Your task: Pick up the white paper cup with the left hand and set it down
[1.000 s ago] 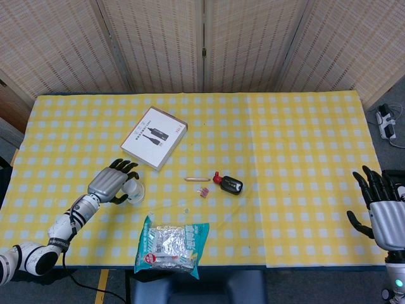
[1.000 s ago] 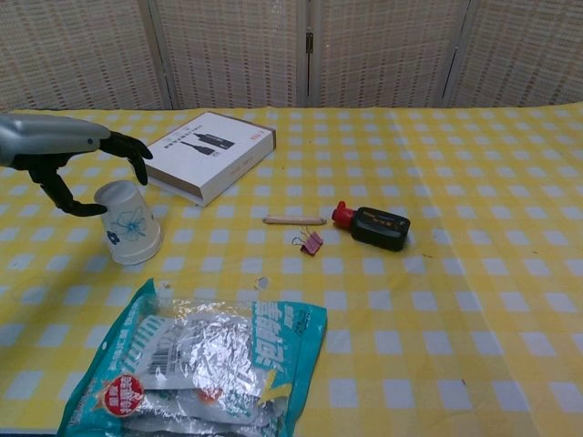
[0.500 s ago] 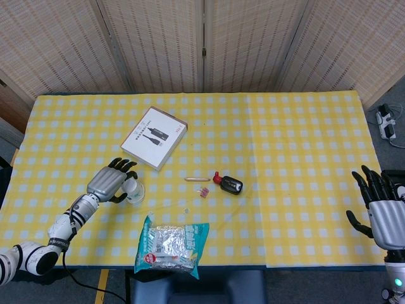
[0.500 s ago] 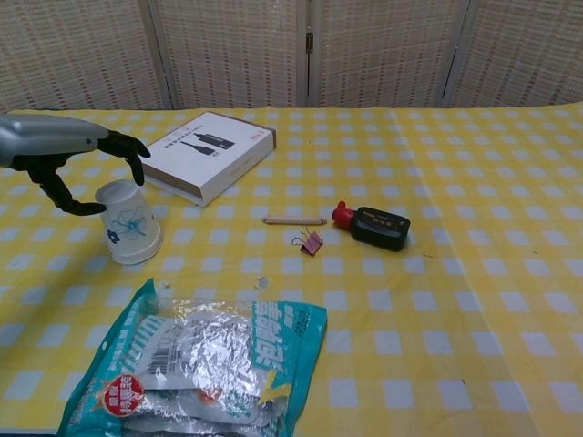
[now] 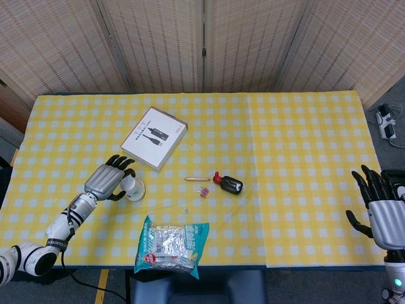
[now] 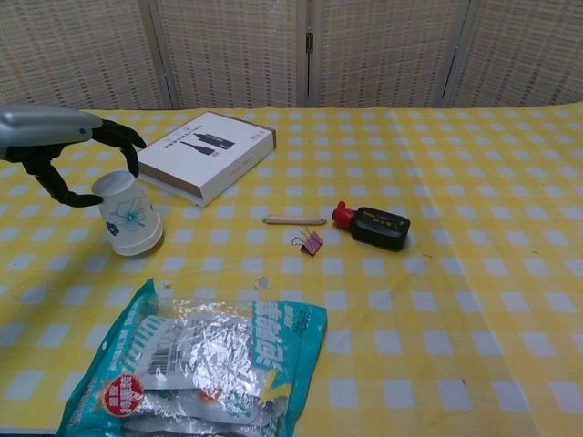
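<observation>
The white paper cup (image 5: 134, 187) with a blue flower print (image 6: 132, 218) is upside down at the left of the yellow checked table, tilted with its closed end towards my left hand. My left hand (image 5: 106, 182) grips it near that end, fingers curled over the top and thumb against the near side (image 6: 50, 137). The cup's rim looks just off the cloth on one side. My right hand (image 5: 385, 215) hangs open past the table's right front corner, holding nothing; the chest view does not show it.
A white product box (image 5: 155, 137) lies just behind the cup. A foil snack bag (image 5: 169, 247) lies at the front edge, right of my left arm. A pencil (image 5: 197, 180), a pink binder clip (image 5: 204, 192) and a black red-capped item (image 5: 229, 184) sit mid-table.
My left hand has drawn slightly back and up, taking the cup with it; the cup now tilts and stands a little higher. The right hand has not moved.
</observation>
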Robot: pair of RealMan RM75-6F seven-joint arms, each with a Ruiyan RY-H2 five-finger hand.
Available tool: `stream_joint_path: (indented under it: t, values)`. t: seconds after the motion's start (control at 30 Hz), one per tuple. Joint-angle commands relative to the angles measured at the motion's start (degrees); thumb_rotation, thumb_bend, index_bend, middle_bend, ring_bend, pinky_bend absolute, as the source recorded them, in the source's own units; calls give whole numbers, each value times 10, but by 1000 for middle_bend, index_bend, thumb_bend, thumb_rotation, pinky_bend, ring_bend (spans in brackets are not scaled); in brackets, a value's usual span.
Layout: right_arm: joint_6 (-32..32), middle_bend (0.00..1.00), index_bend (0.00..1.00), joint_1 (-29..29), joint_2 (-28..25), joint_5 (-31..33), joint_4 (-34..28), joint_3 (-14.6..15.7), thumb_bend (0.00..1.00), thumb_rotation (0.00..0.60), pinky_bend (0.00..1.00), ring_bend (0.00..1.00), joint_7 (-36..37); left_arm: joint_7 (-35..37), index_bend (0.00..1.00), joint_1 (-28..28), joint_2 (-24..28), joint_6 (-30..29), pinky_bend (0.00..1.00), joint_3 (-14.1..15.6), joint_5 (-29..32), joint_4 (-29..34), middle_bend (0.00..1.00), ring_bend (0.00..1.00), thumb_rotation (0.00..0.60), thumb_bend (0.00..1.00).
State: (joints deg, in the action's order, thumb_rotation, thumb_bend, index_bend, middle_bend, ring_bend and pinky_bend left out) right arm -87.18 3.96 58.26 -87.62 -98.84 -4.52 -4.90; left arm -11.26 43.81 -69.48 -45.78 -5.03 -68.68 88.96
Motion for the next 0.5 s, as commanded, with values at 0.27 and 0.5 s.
stream_joint_path:
  t: [0.27, 0.5]
  values:
    - [-3, 0, 0, -2, -1, -1, 3, 1, 341, 600, 0, 40, 4, 41, 421, -12, 53, -16, 32, -15, -2, 58, 186, 127, 600, 414]
    - [0, 0, 0, -1, 1, 0, 6, 1, 341, 600, 0, 41, 8, 155, 426, -30, 88, -12, 70, -29, -19, 99, 243, 193, 600, 442]
